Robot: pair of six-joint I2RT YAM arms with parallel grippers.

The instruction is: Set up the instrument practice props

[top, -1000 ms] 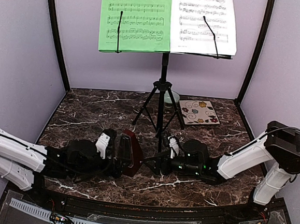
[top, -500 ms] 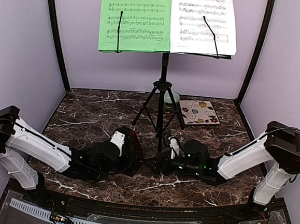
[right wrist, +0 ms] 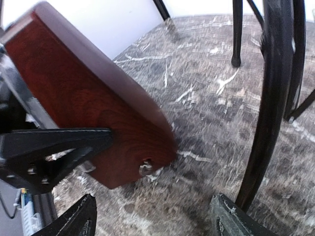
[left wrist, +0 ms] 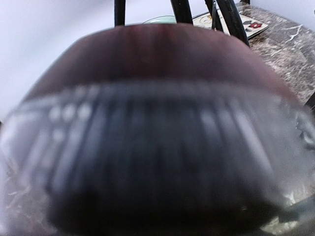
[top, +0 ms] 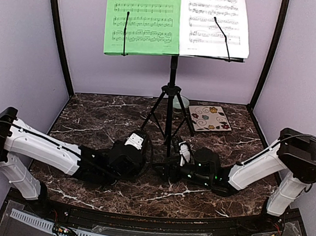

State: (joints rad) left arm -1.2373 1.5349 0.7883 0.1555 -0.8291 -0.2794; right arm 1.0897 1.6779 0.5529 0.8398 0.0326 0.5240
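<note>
The black tripod music stand [top: 173, 75] stands at the back middle, with the green sheet [top: 143, 18] and the white sheet [top: 215, 21] clipped side by side on its desk. The dark red-brown metronome [right wrist: 88, 108] is near the front centre and fills the blurred left wrist view [left wrist: 157, 64]. From above, my left gripper [top: 141, 157] covers it. One black left finger [right wrist: 54, 150] lies against the metronome's side; the grip itself is hidden. My right gripper [right wrist: 155, 219] is open just right of the metronome, low over the marble, with nothing between its fingers.
A stand leg [right wrist: 273, 98] rises right beside my right gripper's finger. A pale green bowl [top: 182, 102] sits behind the tripod and a cream patterned tile [top: 209, 117] lies at the back right. Purple walls close the table on three sides.
My left arm has reached further right and forward until its gripper sits over the metronome, hiding it from above. The right arm has stayed put.
</note>
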